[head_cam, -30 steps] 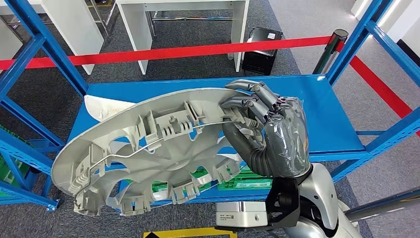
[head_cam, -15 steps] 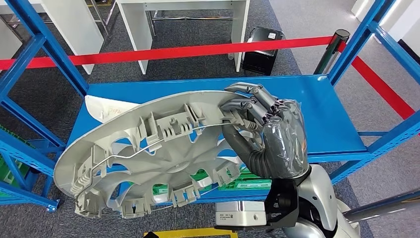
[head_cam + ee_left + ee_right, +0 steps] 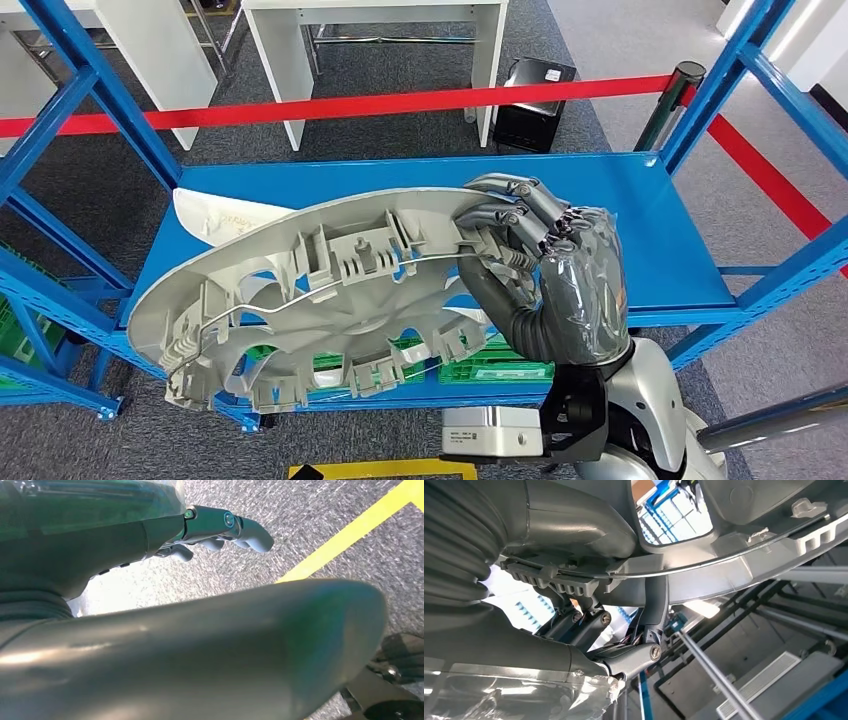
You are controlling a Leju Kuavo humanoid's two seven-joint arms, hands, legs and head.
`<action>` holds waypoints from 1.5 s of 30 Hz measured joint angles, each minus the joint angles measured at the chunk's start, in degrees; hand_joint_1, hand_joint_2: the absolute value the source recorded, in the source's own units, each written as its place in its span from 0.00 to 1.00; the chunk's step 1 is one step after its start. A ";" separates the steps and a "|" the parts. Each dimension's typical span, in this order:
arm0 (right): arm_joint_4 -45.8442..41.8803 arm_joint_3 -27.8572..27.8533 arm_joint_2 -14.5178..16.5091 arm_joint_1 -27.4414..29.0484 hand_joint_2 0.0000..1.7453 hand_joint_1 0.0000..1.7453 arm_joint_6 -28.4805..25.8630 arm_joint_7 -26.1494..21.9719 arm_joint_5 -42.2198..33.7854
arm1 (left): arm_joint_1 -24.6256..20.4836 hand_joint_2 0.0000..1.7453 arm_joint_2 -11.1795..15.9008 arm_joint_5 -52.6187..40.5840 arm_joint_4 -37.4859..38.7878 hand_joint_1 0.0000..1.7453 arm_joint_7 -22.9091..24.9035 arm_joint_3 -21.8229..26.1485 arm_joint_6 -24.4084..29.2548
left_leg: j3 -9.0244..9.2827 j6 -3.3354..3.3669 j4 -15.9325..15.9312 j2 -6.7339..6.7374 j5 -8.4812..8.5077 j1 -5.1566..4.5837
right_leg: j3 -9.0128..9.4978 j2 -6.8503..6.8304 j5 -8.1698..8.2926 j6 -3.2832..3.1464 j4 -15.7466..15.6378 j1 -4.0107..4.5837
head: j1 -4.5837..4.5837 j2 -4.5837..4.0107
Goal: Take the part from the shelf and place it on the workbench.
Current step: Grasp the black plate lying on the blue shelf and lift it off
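The right hand (image 3: 545, 262) grips the rim of a grey plastic wheel cover (image 3: 330, 300), fingers (image 3: 505, 190) curled over the edge and thumb beneath. The cover hangs above the blue metal shelf (image 3: 650, 230), tilted, its ribbed inner face with moulded clips and a thin wire retaining ring (image 3: 300, 293) turned toward the camera; the held edge sits high on the right, the far edge dips low on the left. The left hand (image 3: 220, 527) hangs over speckled grey carpet (image 3: 320, 510), its fingers loosely apart and holding nothing.
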 joint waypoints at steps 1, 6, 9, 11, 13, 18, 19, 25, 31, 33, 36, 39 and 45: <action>0.00 0.00 0.01 0.00 1.00 1.00 0.00 0.00 0.01 | 0.00 1.00 0.00 0.00 0.00 0.00 0.00 0.00 0.00 | 0.01 0.01 -0.02 -0.02 0.01 0.00 | 0.01 -0.02 -0.01 0.01 0.00 0.00 | -0.01 0.00; 0.00 0.00 0.03 -0.02 1.00 1.00 -0.01 -0.01 0.04 | 0.02 1.00 0.00 0.00 0.00 0.00 0.01 0.00 0.01 | 0.07 0.13 -0.18 -0.14 0.08 0.00 | 0.09 -0.14 -0.07 0.11 -0.01 -0.02 | -0.04 0.00; 0.00 0.00 0.04 -0.03 1.00 1.00 -0.02 0.00 0.04 | 0.02 1.00 0.00 0.00 0.00 0.00 0.02 0.00 0.02 | 0.11 0.19 -0.28 -0.21 0.11 0.01 | 0.14 -0.20 -0.12 0.17 -0.03 -0.04 | -0.04 0.00; 0.00 0.00 0.04 -0.03 1.00 1.00 -0.02 0.00 0.04 | 0.03 1.00 0.00 0.01 0.00 0.00 0.02 0.00 0.02 | 0.14 0.23 -0.35 -0.26 0.14 0.03 | 0.16 -0.22 -0.16 0.22 -0.04 -0.06 | -0.04 0.00; 0.00 0.00 0.05 -0.03 1.00 1.00 -0.01 0.00 0.05 | 0.05 1.00 0.00 0.02 0.02 0.00 0.02 0.00 0.02 | 0.16 0.27 -0.40 -0.30 0.16 0.05 | 0.18 -0.20 -0.20 0.26 -0.04 -0.08 | -0.04 0.00; -0.02 -0.01 0.06 -0.03 1.00 1.00 0.00 0.00 0.08 | 0.08 1.00 0.01 0.02 0.02 0.00 0.03 0.00 0.04 | 0.29 0.37 -0.57 -0.39 0.24 0.20 | 0.15 0.03 -0.35 0.36 0.00 -0.13 | -0.02 0.00; -0.02 -0.02 0.06 -0.04 1.00 1.00 0.00 0.00 0.08 | 0.09 1.00 0.01 0.02 0.02 0.00 0.04 0.00 0.04 | 0.34 0.41 -0.61 -0.41 0.26 0.26 | 0.12 0.11 -0.40 0.38 0.01 -0.15 | -0.02 0.00; 0.00 -0.02 0.05 -0.07 1.00 1.00 0.00 0.00 0.10 | 0.13 1.00 -0.01 0.02 0.02 0.00 0.07 0.00 0.04 | 0.44 0.56 -0.75 -0.52 0.36 0.54 | 0.03 0.60 -0.64 0.46 0.14 -0.27 | 0.03 0.00; 0.00 -0.02 0.04 -0.08 1.00 1.00 0.00 0.00 0.10 | 0.19 1.00 -0.05 0.04 0.02 0.00 0.07 0.00 0.05 | 0.47 0.58 -0.78 -0.57 0.38 0.62 | 0.03 1.20 -0.84 0.50 0.33 -0.34 | 0.06 0.00; 0.00 -0.02 0.04 -0.08 1.00 1.00 0.00 0.00 0.10 | 0.20 1.00 -0.08 0.04 0.02 0.00 0.07 0.00 0.07 | 0.48 0.58 -0.78 -0.59 0.38 0.58 | 0.04 1.40 -0.89 0.51 0.41 -0.33 | 0.08 0.00; 0.00 0.00 0.06 -0.08 1.00 1.00 0.00 0.00 0.10 | 0.20 1.00 -0.11 0.04 0.02 0.00 0.07 0.00 0.10 | 0.48 0.59 -0.79 -0.65 0.38 0.52 | 0.04 1.75 -0.98 0.51 0.54 -0.32 | 0.11 0.00; 0.00 0.00 0.06 -0.08 1.00 1.00 0.00 0.00 0.10 | 0.19 1.00 -0.13 0.04 0.02 0.00 0.07 0.00 0.13 | 0.47 0.61 -0.81 -0.72 0.39 0.46 | 0.01 2.07 -1.07 0.50 0.67 -0.32 | 0.16 0.00; 0.00 0.00 0.06 -0.09 1.00 1.00 0.00 0.03 0.10 | 0.16 1.00 -0.13 0.04 0.02 0.00 0.04 0.00 0.17 | 0.46 0.69 -0.88 -0.89 0.44 0.46 | -0.21 2.85 -1.36 0.48 1.07 -0.39 | 0.25 0.00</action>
